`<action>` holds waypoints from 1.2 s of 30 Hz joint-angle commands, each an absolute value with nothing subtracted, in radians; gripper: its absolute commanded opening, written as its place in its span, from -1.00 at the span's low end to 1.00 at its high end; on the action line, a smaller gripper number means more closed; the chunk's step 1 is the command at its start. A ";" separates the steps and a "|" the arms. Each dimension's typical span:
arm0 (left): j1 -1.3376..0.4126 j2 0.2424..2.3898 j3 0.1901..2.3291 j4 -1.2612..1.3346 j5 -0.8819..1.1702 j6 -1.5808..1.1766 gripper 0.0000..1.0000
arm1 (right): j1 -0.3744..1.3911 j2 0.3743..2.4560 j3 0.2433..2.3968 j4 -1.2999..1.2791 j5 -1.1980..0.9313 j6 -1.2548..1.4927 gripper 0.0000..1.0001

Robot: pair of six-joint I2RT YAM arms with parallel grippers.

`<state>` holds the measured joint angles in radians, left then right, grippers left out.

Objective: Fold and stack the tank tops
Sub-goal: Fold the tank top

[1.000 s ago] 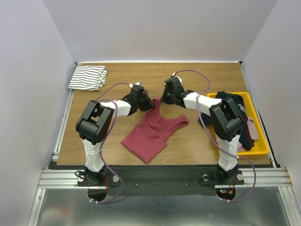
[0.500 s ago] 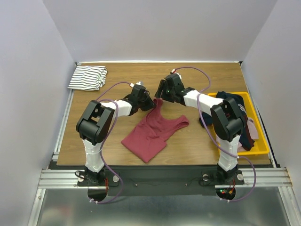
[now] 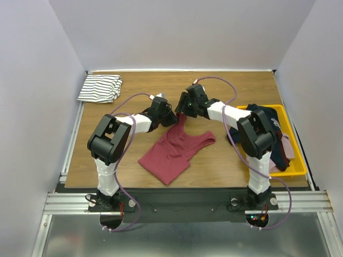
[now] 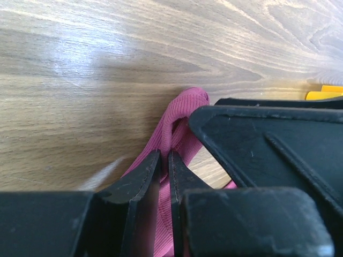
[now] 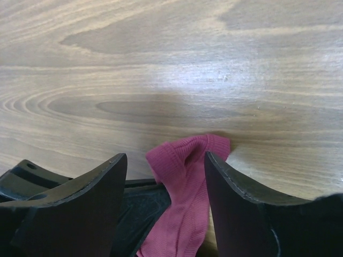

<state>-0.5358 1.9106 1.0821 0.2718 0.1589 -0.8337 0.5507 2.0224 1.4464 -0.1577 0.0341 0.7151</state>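
The dark red tank top (image 3: 174,147) lies spread on the wooden table, one strap reaching up between the two grippers. My left gripper (image 3: 172,119) is shut on that strap (image 4: 185,104); in the left wrist view its fingers (image 4: 151,166) pinch the ribbed cloth. My right gripper (image 3: 181,110) stands open just right of it. The strap's looped end (image 5: 187,160) lies loose between the spread fingers (image 5: 225,176) of the right gripper (image 5: 165,156), held up by the left gripper. The striped tank top (image 3: 100,88) sits folded at the far left corner.
A yellow bin (image 3: 301,155) with dark and pale clothes stands at the right edge of the table, beside the right arm. Grey walls close in the table on three sides.
My right gripper has gone from shut to open, shifting slightly left. The left gripper keeps its hold and has barely moved.
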 commanded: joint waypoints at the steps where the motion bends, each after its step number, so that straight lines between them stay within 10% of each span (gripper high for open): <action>1: -0.543 1.888 1.115 0.285 0.146 -0.815 -0.55 | 0.554 2.025 1.456 -0.160 0.028 0.721 0.27; 16: -0.551 1.876 1.109 0.284 0.140 -0.815 -0.55 | 0.552 2.052 1.466 -0.172 0.026 0.710 -0.26; 24: -0.551 1.845 1.085 0.284 0.130 -0.815 -0.55 | 0.552 2.056 1.505 -0.169 0.044 0.709 -0.99; 36: -0.526 1.691 0.988 0.261 0.035 -0.870 -0.53 | 0.551 1.937 1.347 0.093 -0.027 0.655 -0.99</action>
